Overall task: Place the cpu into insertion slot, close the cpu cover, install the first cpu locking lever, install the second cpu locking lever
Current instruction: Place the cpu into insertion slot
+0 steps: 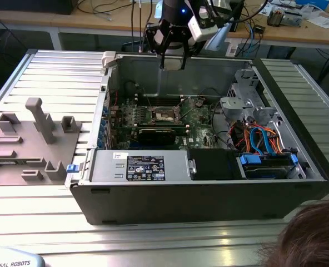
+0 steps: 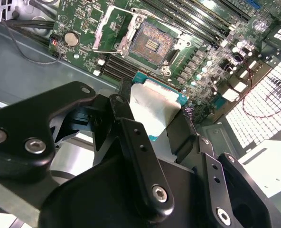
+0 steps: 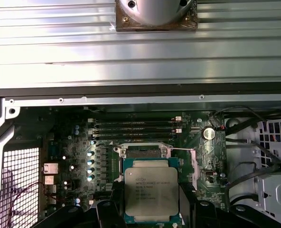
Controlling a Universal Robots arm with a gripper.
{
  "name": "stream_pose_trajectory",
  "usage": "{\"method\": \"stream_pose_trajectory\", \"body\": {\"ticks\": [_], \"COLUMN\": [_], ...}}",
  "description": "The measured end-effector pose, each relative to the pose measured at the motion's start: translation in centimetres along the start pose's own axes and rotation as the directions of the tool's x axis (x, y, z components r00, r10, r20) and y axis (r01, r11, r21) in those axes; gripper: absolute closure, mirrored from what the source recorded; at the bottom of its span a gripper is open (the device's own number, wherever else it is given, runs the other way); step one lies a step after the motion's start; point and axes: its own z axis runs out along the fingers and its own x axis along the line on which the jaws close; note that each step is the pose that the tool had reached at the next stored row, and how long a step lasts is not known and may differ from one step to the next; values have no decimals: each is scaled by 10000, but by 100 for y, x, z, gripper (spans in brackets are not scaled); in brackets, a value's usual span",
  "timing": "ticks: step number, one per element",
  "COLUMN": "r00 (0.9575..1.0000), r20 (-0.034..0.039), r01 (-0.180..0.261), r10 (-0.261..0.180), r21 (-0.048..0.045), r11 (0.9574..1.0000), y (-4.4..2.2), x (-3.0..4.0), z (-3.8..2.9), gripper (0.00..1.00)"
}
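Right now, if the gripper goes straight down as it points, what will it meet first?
Probably the slot, to be touched by the cpu that the gripper holds; depth is unclear.

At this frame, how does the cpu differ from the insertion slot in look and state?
The cpu has a dull silver top; the insertion slot shows a dark pin field inside a pale metal frame. The cpu is held off the board by the gripper; the insertion slot sits fixed in the green motherboard, empty and uncovered. Both are square.
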Motion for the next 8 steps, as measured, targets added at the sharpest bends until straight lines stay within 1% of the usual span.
{"method": "stream_pose_trajectory", "body": {"ticks": [8], "r00": [10000], "r20": [0], "r01": [0], "r10": [0], "r21": [-1], "r11": [10000], "y": [-1], "x": [0], "z": [13], "gripper": [46]}}
